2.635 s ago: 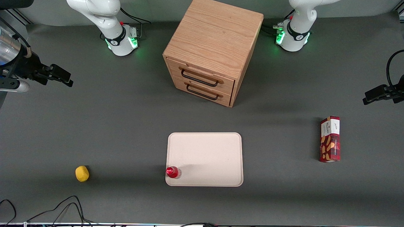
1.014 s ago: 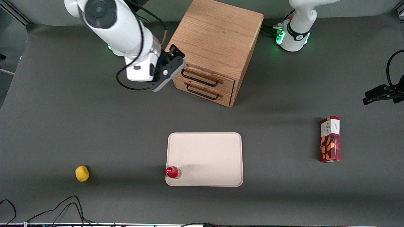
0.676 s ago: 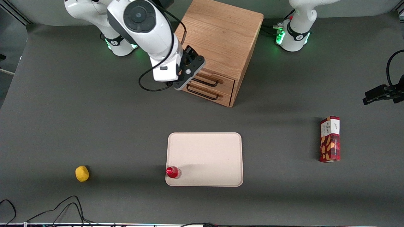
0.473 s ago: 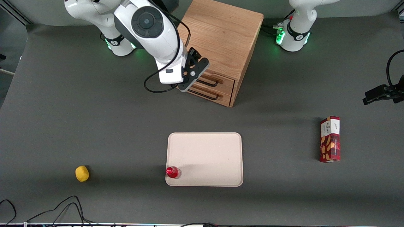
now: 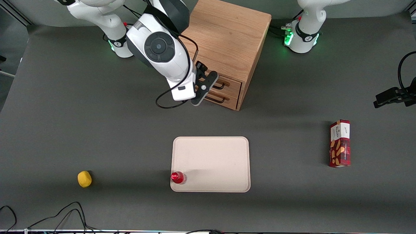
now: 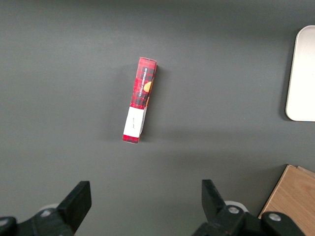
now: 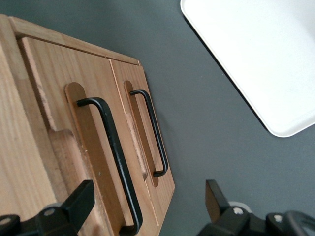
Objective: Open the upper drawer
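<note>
The right arm's black two-fingered hand [image 7: 145, 209] hung spread wide, holding nothing, just before the boxy light-oak cabinet [image 5: 224, 42] on the desk, the shut upper drawer's [image 7: 59, 132] thin black wire handle [image 7: 114, 160] lying between its fingers, apparently lined up for gripping.

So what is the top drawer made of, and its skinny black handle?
The upper drawer looks like light oak wood, matte, with grain lines showing. Its handle looks like thin metal wire painted black, though it could be plastic. The gripper hangs open in front of it.
</note>
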